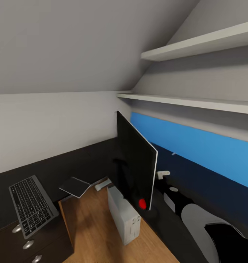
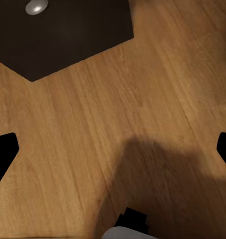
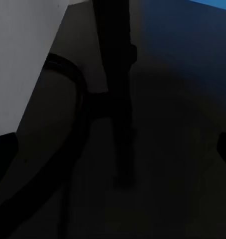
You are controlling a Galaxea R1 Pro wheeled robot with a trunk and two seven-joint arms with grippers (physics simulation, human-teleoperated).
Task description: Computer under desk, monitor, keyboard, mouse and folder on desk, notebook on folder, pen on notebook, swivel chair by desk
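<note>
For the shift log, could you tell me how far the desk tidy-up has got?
Done: the keyboard lies on the desk, and the computer stands on the floor beside it. In hand: the monitor tilts at the desk corner. Left: folder, pen and chair, none visible.

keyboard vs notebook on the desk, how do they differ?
The keyboard is long, dark, covered in rows of grey keys; the notebook is shorter, a plain slab with a pale border. The keyboard lies over the drawer unit; the notebook overhangs the desk's edge. Both are flat and rectangular.
</note>
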